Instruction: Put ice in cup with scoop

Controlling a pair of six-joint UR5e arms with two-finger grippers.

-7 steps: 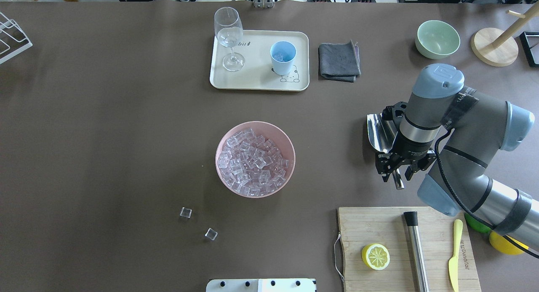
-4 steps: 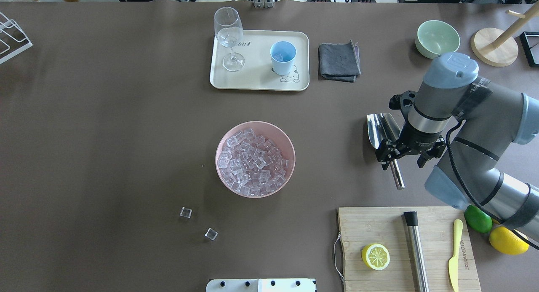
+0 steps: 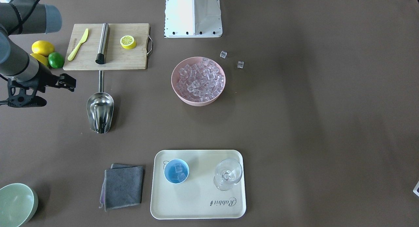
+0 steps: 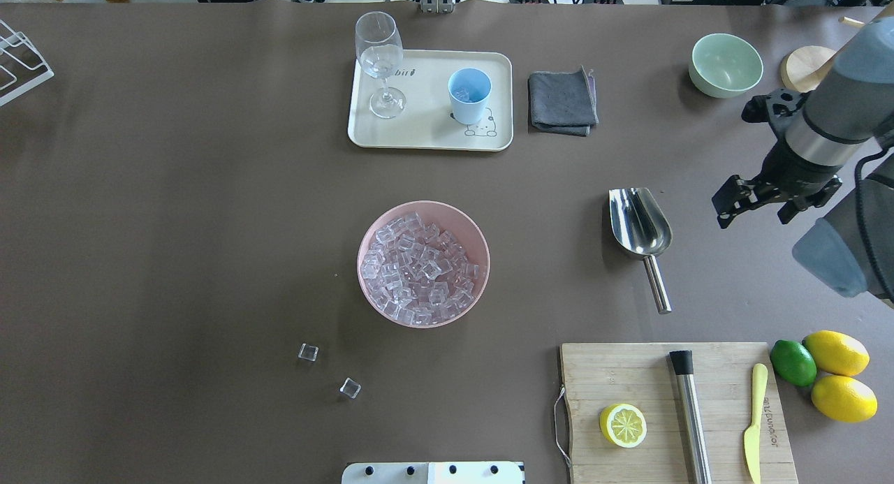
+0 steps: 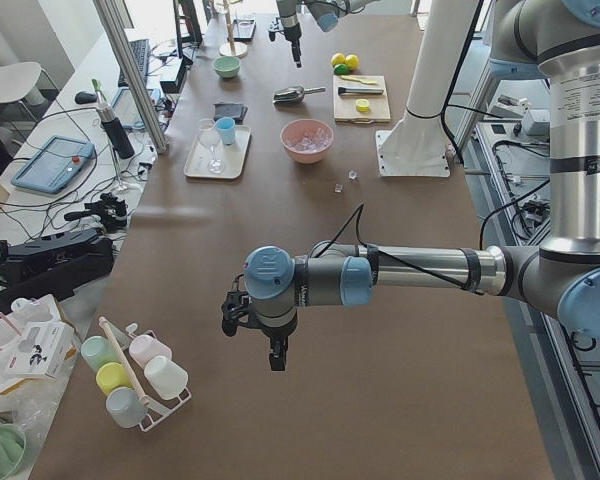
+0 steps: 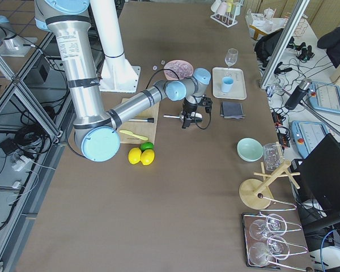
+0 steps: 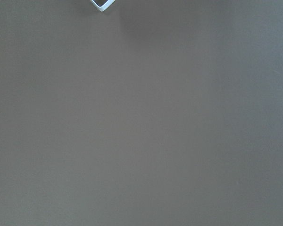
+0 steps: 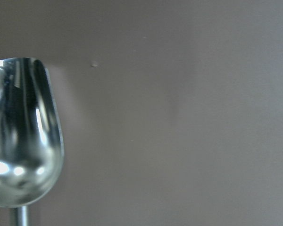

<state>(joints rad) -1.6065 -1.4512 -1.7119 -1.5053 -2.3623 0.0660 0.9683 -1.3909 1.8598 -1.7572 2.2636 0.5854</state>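
Seems a pause between scoops, or the close: scoop (image 4: 639, 222) lying empty on the table (image 4: 209, 225), right of centre; right gripper (image 4: 758, 208) spread wide, empty, far right, well apart from it. Left gripper (image 5: 270, 345), side view only: empty; whether open, cannot tell. Some ice (image 3: 178, 173) in the cup (image 4: 469, 93) on the tray (image 4: 426, 135), upper centre. For more: regrasp the thin handle, dip into the pink bowl (image 4: 482, 260), centre. Nothing between scoop and bowl; stemmed glass (image 4: 380, 58) near the cup.
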